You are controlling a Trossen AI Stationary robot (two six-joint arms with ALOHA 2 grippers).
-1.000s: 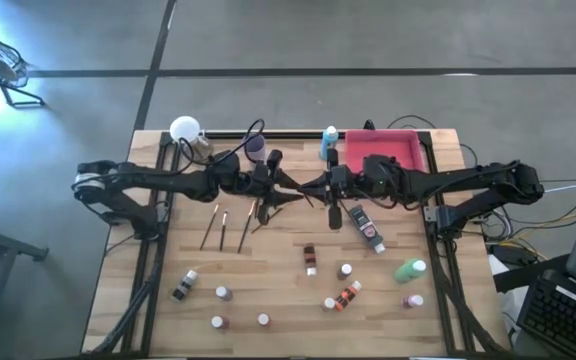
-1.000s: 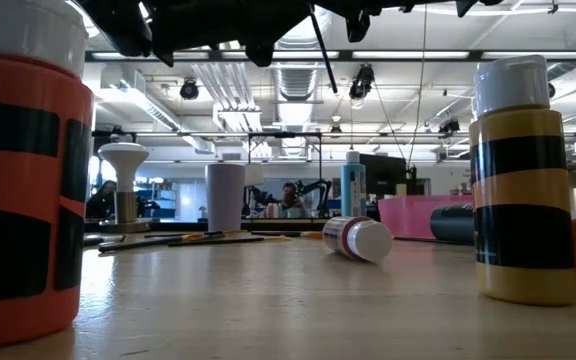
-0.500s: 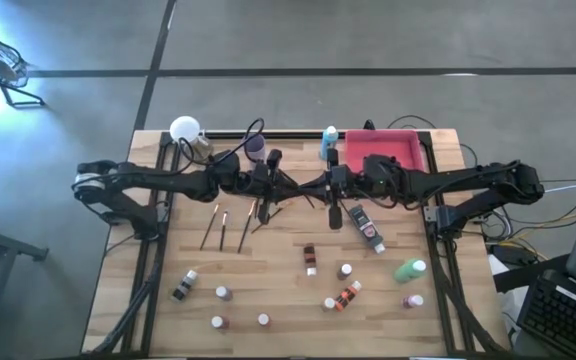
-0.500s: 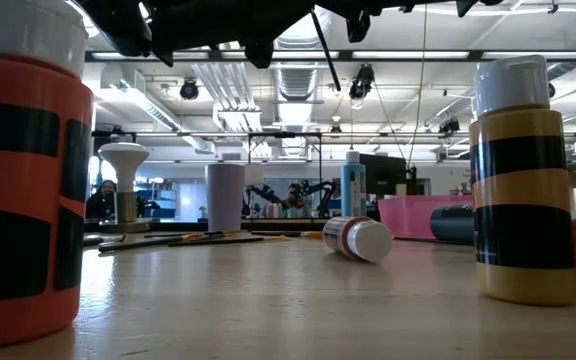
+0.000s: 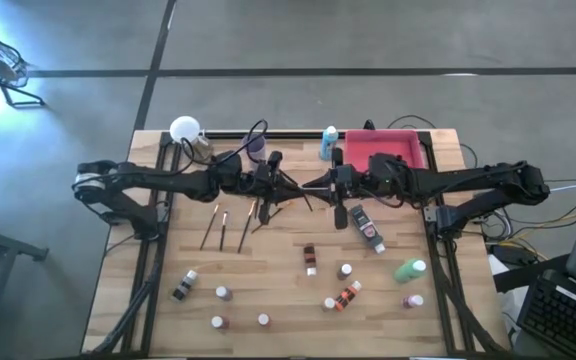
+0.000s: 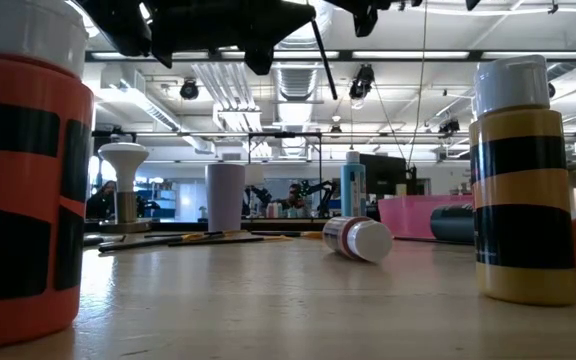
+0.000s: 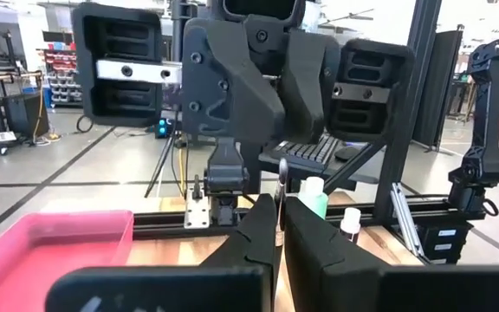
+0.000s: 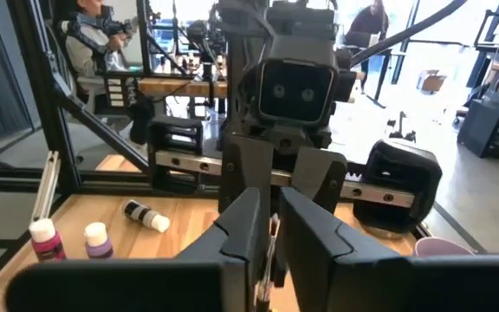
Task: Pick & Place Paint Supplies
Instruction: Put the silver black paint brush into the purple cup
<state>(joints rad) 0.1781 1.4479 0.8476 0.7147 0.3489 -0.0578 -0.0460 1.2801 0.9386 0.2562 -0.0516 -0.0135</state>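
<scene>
**Handover above the middle of the bench, seen from overhead and from both wrists.** The left claw [image 5: 286, 188] and the right claw [image 5: 316, 186] are raised tip to tip over the centre of the bench [image 5: 118, 300]. A thin brush [image 7: 281, 195] is seen upright between them. The left claw is clenched on the brush, as shown in the left wrist view. Whether the right claw grasps the brush or has let it go cannot be told.

The other paint supplies are spread across the bench below:
- Three more brushes [image 5: 223, 230] lie side by side under the left arm.
- A dark tube [image 5: 366, 227] lies under the right arm.
- A blue bottle [image 5: 329, 143] stands just beside the pink tray [image 5: 398, 150] at the far edge.
- A green bottle [image 5: 410, 269] lies near the right edge.
- Small white-capped bottles [image 5: 345, 270] are scattered over the near half.

A lilac cup [image 5: 255, 147] stands at the far edge, behind the left arm.
</scene>
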